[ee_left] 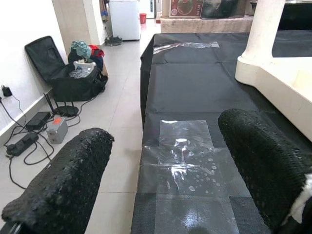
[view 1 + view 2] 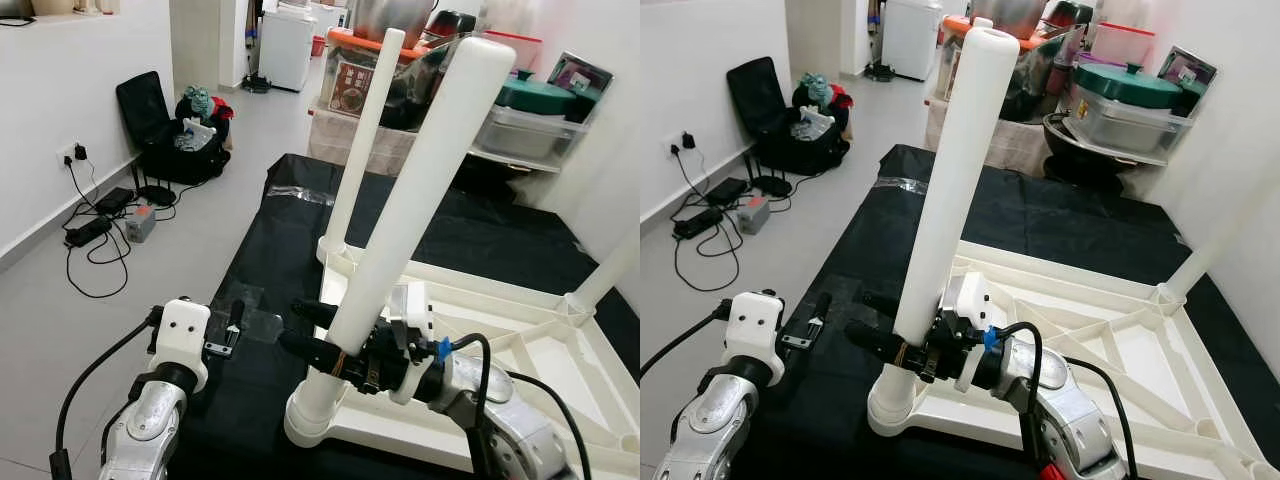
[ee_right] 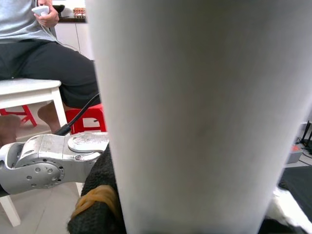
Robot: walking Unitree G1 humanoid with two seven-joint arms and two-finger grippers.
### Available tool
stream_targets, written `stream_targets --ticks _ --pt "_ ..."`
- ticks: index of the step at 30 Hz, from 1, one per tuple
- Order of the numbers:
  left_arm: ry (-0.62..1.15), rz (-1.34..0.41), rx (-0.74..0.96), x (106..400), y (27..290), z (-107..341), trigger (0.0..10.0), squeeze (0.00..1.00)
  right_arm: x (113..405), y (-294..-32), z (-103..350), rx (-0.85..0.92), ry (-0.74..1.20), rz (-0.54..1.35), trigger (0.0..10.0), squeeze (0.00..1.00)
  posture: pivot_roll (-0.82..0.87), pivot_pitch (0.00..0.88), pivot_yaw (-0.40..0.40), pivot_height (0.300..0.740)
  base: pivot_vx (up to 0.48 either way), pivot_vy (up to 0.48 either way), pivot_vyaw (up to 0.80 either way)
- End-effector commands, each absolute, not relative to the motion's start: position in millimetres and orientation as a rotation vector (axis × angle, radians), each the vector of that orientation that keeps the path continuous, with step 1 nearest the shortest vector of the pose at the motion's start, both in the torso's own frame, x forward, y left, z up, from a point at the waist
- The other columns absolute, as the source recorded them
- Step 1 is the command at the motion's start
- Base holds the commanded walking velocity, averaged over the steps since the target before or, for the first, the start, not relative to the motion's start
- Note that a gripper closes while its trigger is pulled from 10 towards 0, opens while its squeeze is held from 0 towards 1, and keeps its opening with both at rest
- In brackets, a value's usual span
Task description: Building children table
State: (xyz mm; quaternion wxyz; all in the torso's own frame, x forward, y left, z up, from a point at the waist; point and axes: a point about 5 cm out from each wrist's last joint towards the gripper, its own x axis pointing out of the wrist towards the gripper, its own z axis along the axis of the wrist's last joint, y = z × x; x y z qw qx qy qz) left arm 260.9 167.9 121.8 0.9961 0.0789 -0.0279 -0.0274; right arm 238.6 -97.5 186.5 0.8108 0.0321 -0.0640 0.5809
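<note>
White table leg [image 3: 195, 112] looms close; seated person [image 3: 44, 53] behind.

White plastic children's tabletop [image 2: 520, 350] upside down on black mat, three round white legs upright in corner sockets, nearest leg [image 2: 400, 220] at mat's front-left edge.

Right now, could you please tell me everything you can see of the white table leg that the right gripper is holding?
The white table leg is a long, smooth, round tube, apparently plastic, with a rounded top. It stands tilted, its foot seated in the near corner socket of the upturned white tabletop, which lies on a black sheet. The right gripper clasps it low down, one black finger on each side.
</note>
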Motion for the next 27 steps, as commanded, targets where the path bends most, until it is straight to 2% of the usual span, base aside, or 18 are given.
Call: stream_targets --ticks 1,5,7,11,12,13,15,16,17,21,27 --pt "-0.044 -0.076 0.157 260 163 118 10.0 0.00 240 -104 167 0.044 -0.017 1.218 10.0 0.00 0.12 0.000 -0.186 0.740 0.000 0.000 0.00" --pt "-0.045 -0.074 0.157 260 163 118 10.0 0.00 242 -104 166 0.039 -0.012 1.207 10.0 0.00 0.12 0.000 -0.188 0.740 0.000 0.000 0.00" --pt "-0.046 -0.072 0.157 260 163 119 10.0 0.00 250 -105 156 -0.047 0.054 1.127 10.0 0.00 0.12 0.000 -0.188 0.740 0.000 0.000 0.00" --pt "-0.046 -0.071 0.156 260 163 119 10.0 0.00 254 -106 151 -0.087 0.086 1.079 10.0 0.00 0.12 0.000 -0.188 0.740 0.000 0.000 0.00" --pt "-0.045 -0.072 0.156 260 163 118 10.0 0.00 275 -118 138 -0.076 0.181 0.821 10.0 0.00 0.11 0.000 -0.189 0.740 0.000 0.000 0.00" --pt "-0.045 -0.072 0.156 260 163 118 10.0 0.00 275 -118 138 -0.076 0.181 0.821 10.0 0.00 0.11 0.000 -0.189 0.740 0.000 0.000 0.00" --pt "-0.042 -0.071 0.157 259 163 118 10.0 0.00 294 -138 114 -0.079 0.316 0.431 10.0 0.00 0.12 0.000 -0.186 0.740 0.000 0.000 0.00" --pt "-0.042 -0.071 0.157 259 163 118 10.0 0.00 294 -138 114 -0.079 0.316 0.431 10.0 0.00 0.12 0.000 -0.186 0.740 0.000 0.000 0.00" --pt "-0.041 -0.071 0.157 259 163 117 10.0 0.00 295 -140 106 -0.080 0.353 0.337 10.0 0.00 0.12 0.000 -0.189 0.740 0.000 0.000 0.00" --pt "-0.040 -0.071 0.157 259 163 117 10.0 0.00 293 -139 101 -0.078 0.374 0.272 10.0 0.00 0.11 0.000 -0.189 0.740 0.000 0.000 0.00" --pt "-0.041 -0.062 0.158 259 165 118 10.0 0.00 294 -154 92 0.014 0.402 0.071 10.0 0.00 0.12 0.000 -0.192 0.740 0.000 0.000 0.00"
